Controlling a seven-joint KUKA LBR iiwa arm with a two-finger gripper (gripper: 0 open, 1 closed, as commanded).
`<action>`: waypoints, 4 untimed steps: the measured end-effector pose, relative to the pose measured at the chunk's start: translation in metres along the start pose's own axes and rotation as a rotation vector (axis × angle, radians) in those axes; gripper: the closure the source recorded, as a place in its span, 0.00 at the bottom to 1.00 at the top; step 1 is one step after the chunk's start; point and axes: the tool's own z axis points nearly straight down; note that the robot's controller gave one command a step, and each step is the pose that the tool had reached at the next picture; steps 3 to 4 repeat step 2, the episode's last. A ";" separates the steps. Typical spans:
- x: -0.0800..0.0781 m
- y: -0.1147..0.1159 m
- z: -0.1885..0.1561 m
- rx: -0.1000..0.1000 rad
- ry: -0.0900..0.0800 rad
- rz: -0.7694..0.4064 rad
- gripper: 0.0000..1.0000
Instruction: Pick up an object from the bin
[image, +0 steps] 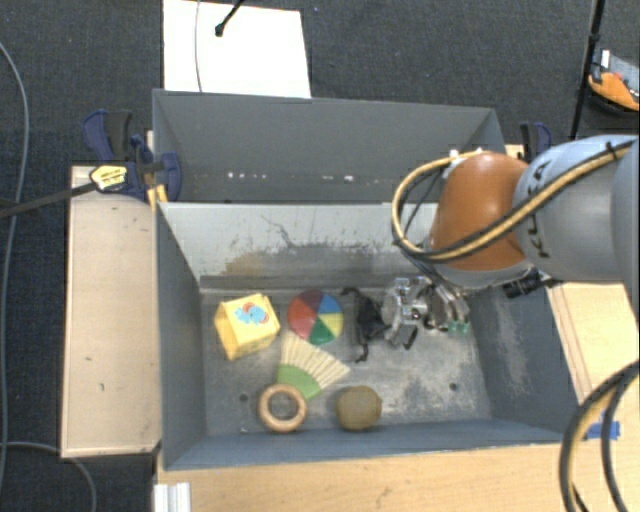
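Orange-capped arm (585, 215), end effector (413, 318) beside black object (366, 322)

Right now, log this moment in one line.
end effector: low in grey metal bin | nearest: small black irregular object, beside it | pick: pending

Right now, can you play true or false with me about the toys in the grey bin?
1. The yellow cube block lies left of the red, yellow, blue and green ball. True.
2. The light wooden ring rests against the bin's far wall. False: it lies by the near wall, left of the brownish round lump.
3. The gripper is above the yellow cube block. False: it is further right, beside the small black object.
4. The small black object lies between the ball and the gripper. True.
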 end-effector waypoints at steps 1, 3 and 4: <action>-0.002 0.000 -0.014 0.000 -0.008 0.000 1.00; -0.003 0.000 -0.022 0.000 -0.008 -0.001 1.00; -0.003 0.000 -0.022 0.000 -0.008 -0.001 1.00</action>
